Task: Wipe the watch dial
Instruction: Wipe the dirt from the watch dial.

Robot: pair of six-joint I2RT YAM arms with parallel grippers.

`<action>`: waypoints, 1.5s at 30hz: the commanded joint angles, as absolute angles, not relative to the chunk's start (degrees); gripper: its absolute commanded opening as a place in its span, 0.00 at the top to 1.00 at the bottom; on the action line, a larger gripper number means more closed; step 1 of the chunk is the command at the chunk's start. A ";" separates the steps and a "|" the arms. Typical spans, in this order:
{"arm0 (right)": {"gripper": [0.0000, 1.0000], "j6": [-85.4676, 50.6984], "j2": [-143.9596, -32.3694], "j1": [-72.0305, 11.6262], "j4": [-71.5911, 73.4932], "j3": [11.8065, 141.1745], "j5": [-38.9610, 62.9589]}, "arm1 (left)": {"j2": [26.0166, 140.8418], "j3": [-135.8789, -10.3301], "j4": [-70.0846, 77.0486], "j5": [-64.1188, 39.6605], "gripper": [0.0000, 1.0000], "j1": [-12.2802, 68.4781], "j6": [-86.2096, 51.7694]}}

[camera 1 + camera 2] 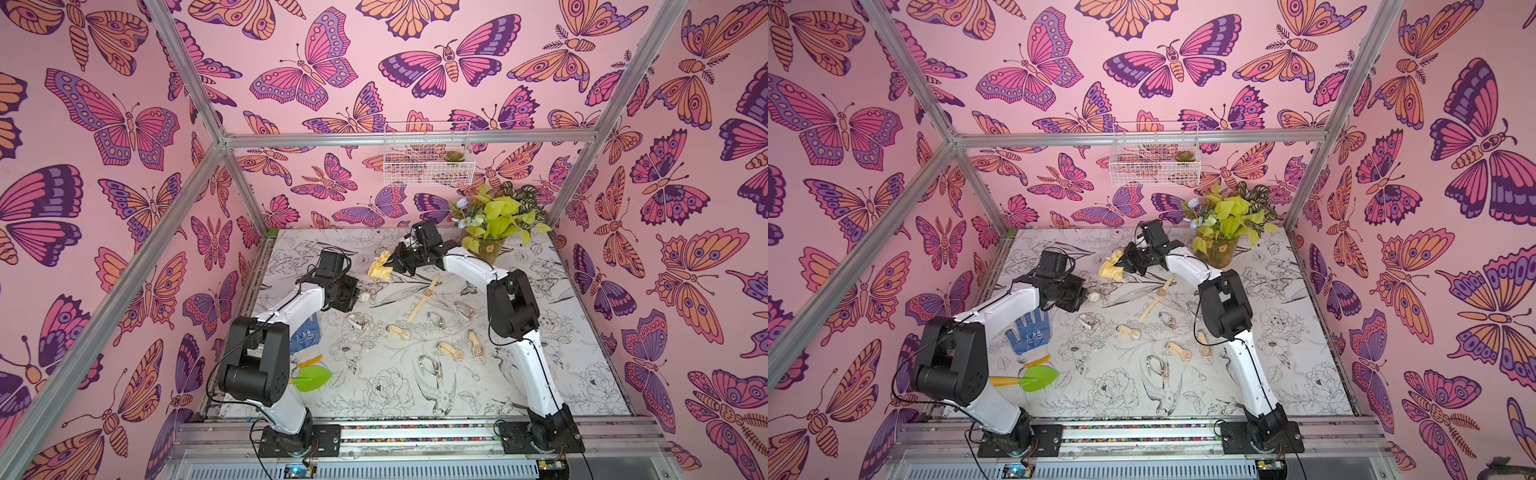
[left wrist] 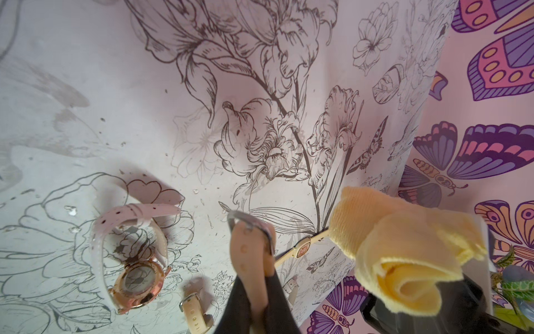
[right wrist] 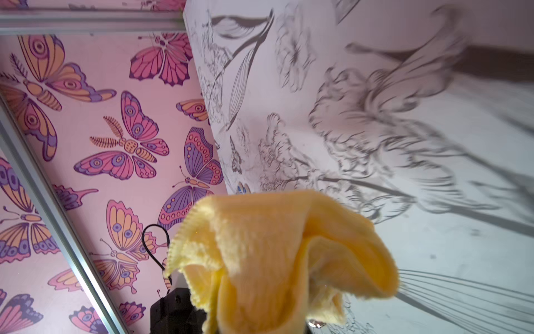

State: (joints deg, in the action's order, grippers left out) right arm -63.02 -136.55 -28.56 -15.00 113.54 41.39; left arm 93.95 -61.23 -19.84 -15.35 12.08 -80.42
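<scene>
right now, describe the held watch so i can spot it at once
From the potted plant in the far corner, follow the right arm to its yellow cloth, then to the left pincer. The watch is there: unlike the others lying loose, it is gripped by its strap.

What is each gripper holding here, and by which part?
The left gripper pinches a watch by its beige strap; the right gripper clamps the yellow cloth at a bunched part, folds sticking out.

The cloth (image 1: 380,266) is yellow. The table (image 1: 582,353) is white with black flower drawings, the walls (image 1: 83,166) pink with butterflies.
</scene>
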 commanded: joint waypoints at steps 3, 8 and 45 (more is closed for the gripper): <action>1.00 -59.65 -129.49 -27.97 -15.46 107.98 40.96 | 93.11 -60.38 -20.83 -16.74 1.00 10.80 -79.98; 1.00 -56.93 -125.96 -28.77 -16.26 102.74 41.22 | 93.97 -60.78 -20.30 -16.96 1.00 10.68 -80.07; 1.00 -59.26 -139.27 -41.40 -14.99 114.10 43.09 | 93.54 -57.80 -13.27 -19.94 1.00 11.76 -86.09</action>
